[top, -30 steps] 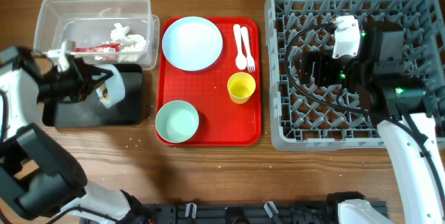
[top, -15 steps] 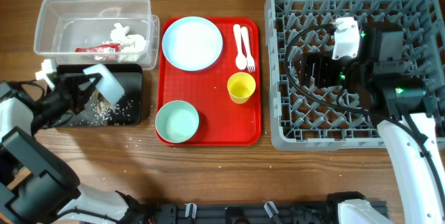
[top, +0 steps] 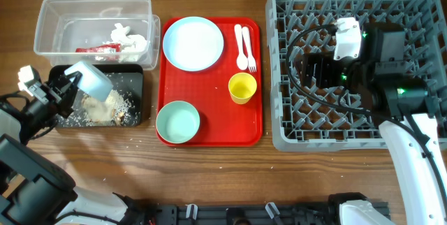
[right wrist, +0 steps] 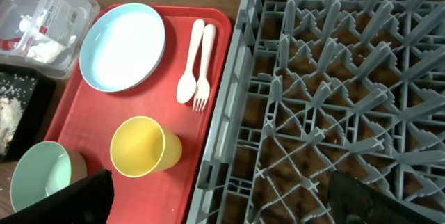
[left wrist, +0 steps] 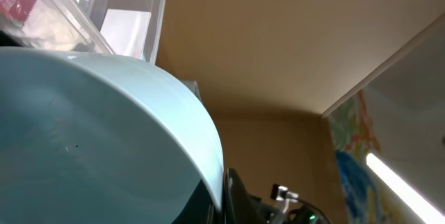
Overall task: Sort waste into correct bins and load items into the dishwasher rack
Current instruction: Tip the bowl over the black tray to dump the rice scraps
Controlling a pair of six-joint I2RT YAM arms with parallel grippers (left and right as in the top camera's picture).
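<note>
Pale blue bowl [top: 91, 80] pinched by left end effector [top: 70, 86] over black tray [top: 130, 71]; right end effector [top: 318, 68] spread

We take this for a robot lab staged as a canteen dish-return station. On a wood-grain table [top: 209, 176] a left arm [top: 21, 176] works at eight o'clock and a cabled right arm [top: 412, 148] at four. A grey dishwasher rack [top: 279, 78] stands at three o'clock, a red serving tray [top: 216, 124] at the centre, and a clear tub [top: 43, 26] and black tray [top: 138, 121] at ten and nine. The left wrist view shows plain tan walls [left wrist: 278, 36] with a strip light [left wrist: 396, 179] beyond.
</note>
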